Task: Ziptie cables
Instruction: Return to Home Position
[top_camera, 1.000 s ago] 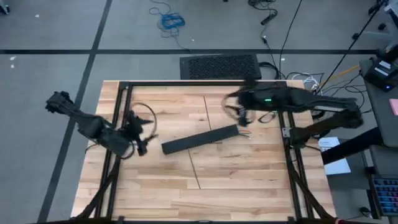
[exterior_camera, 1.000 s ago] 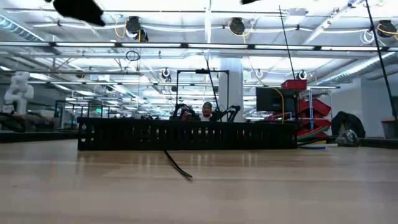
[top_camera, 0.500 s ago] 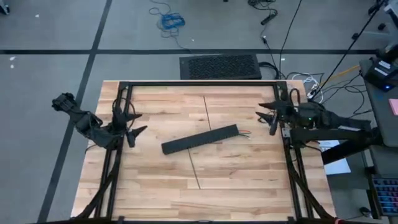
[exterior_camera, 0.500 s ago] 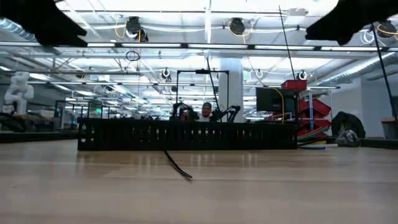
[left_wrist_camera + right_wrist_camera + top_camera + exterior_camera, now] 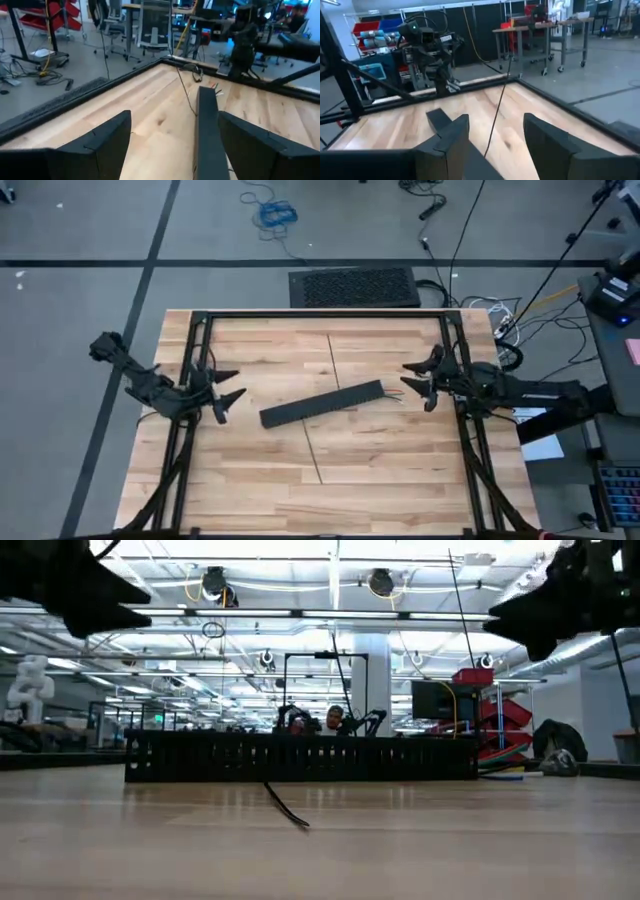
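Observation:
A long black slotted bar [image 5: 322,406] lies slanted on the middle of the wooden table. Of the cables, only the coloured ends [image 5: 393,392] show, sticking out of the bar's right end; the rest is hidden. One thin black zip tie [image 5: 333,360] lies on the far side of the bar and another [image 5: 313,455] on its near side. My left gripper [image 5: 232,383] hovers open at the table's left edge, pointing at the bar [image 5: 207,125]. At the right edge my right gripper [image 5: 406,378] is open too, just beyond the cable ends, facing the bar [image 5: 439,120].
A black metal frame [image 5: 320,315] runs along the table's far, left and right edges. Bare wood lies on the near side of the bar. In the low view the bar [image 5: 300,756] spans the middle with a zip tie [image 5: 286,806] in front of it; a person sits far behind.
My right gripper has drawn back from above the bar's right end toward the table's right edge. My left gripper has stayed near the left edge. In the low view both now hang lower. The bar, cables and zip ties have stayed put.

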